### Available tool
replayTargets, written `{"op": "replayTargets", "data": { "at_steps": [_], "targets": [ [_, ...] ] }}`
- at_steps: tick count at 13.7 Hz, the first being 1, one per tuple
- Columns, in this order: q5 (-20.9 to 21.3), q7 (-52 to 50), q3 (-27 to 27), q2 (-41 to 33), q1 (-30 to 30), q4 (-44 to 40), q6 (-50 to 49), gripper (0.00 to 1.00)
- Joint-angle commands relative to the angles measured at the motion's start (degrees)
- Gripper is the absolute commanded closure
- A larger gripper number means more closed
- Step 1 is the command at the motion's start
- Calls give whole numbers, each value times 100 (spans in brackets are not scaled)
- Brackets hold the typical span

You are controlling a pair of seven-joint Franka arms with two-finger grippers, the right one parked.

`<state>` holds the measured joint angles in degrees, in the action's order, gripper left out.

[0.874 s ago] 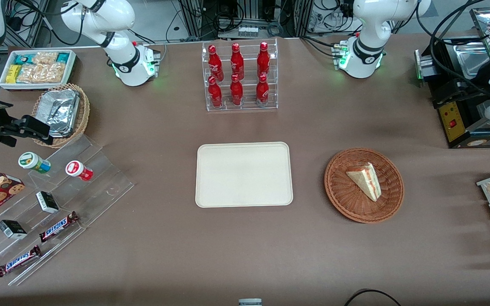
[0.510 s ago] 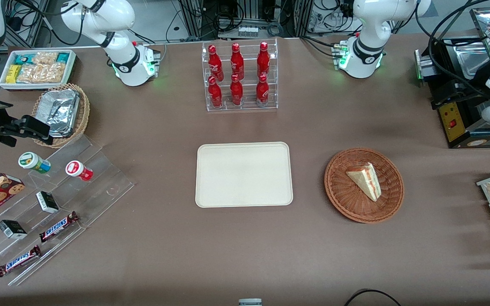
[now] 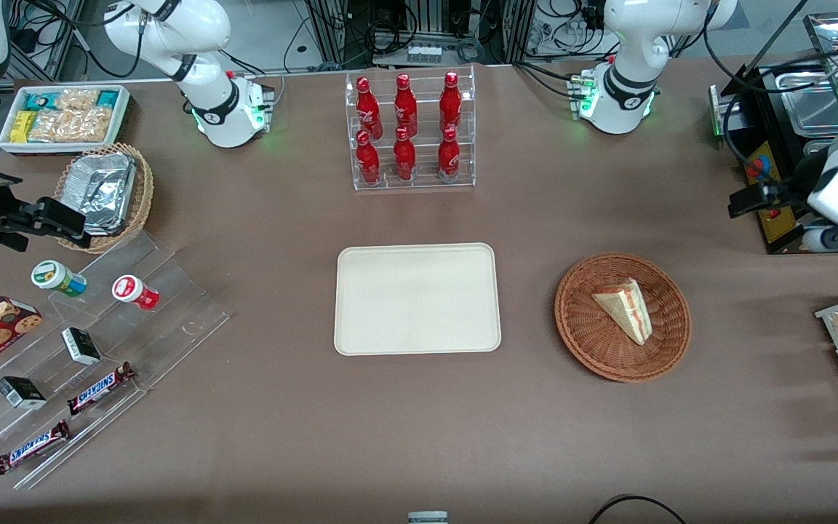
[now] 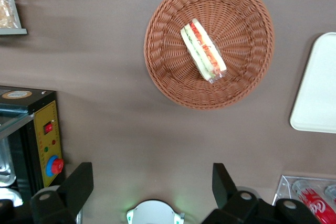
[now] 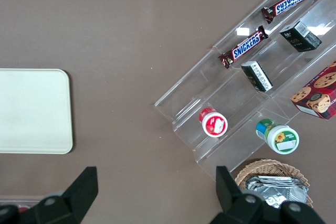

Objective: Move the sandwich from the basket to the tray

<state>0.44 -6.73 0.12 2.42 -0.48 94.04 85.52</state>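
Nearest the front camera, two bars on a clear stepped stand read SNICKERS; no other writing could be read. Farther from that camera, the sandwich lay in the basket, cut edge with red and green filling showing, the basket resting on the brown table. The tray lay flat beside the basket, well apart from it, toward the parked arm's end of the table.

The gripper hung in the air toward the working arm's end, farther from the front camera than the basket and well apart from it. Its two dark fingers stood wide apart with nothing between them. In the wrist view the sandwich and basket lay below and ahead of the fingers, with only bare table between.

Just beside the gripper stood a black machine with a yellow panel and red buttons. Farthest off, red bottles stood in a clear rack.
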Motion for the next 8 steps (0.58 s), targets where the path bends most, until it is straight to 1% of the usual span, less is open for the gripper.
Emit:
{"op": "replayTargets", "data": {
  "at_steps": [1,2,5,8],
  "targets": [
    [52,-606,-20,-224,-13,622,473,0],
    [52,-1106,-38,-277,-13,868,788,0],
    [44,-1803,-64,-426,-57,1589,1588,0],
    [44,-2882,-309,-479,-75,2230,2414,0]
  ]
}}
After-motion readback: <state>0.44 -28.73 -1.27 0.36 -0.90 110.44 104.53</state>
